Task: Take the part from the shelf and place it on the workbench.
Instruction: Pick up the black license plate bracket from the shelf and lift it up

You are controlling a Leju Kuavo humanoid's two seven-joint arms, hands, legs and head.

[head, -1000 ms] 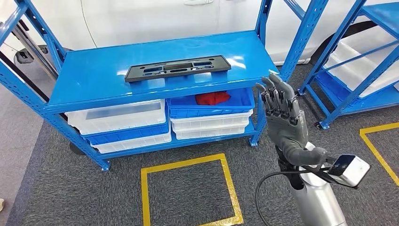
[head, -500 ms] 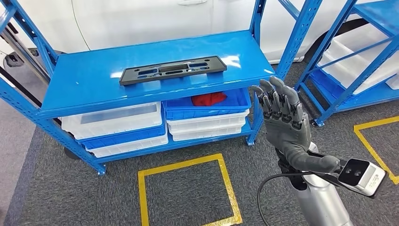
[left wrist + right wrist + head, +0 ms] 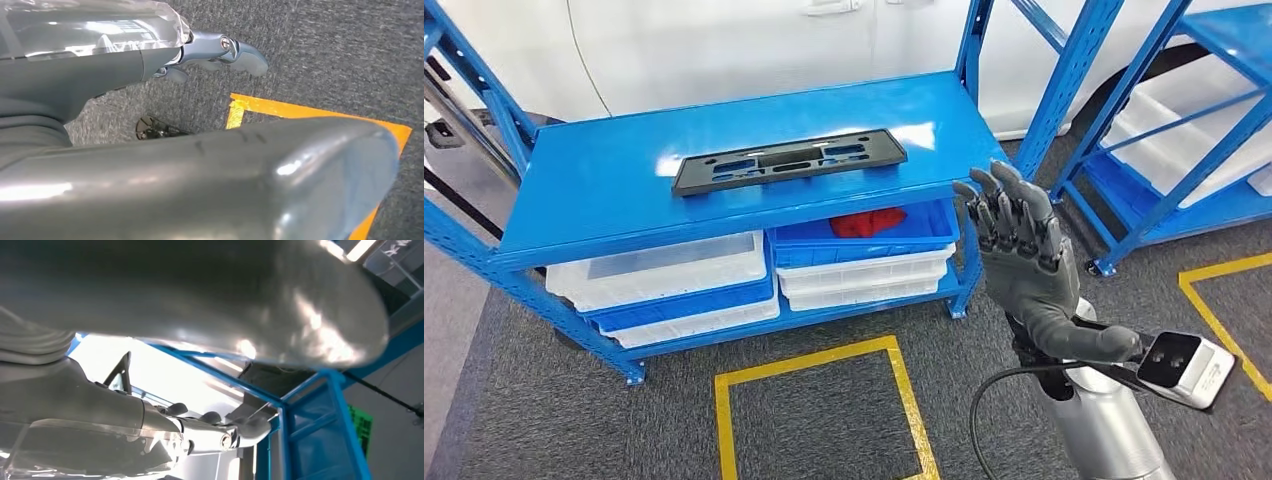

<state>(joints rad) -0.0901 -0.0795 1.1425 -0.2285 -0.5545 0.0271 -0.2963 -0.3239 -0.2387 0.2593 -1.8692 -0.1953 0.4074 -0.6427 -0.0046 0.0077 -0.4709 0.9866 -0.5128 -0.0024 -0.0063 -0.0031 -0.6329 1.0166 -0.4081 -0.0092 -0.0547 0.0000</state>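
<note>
One long flat black plastic part is lying untouched on the blue metal shelf's top deck, while the right hand is hovering beside the shelf's corner, fingers apart and holding nothing, likely readying a grasp.

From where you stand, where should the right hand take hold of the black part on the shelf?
Probably its right end. The black part lies flat and lengthwise on the blue shelf, long and thin. That end is nearest the raised, empty right hand, so come over the front edge and pinch across its narrow width.
</note>
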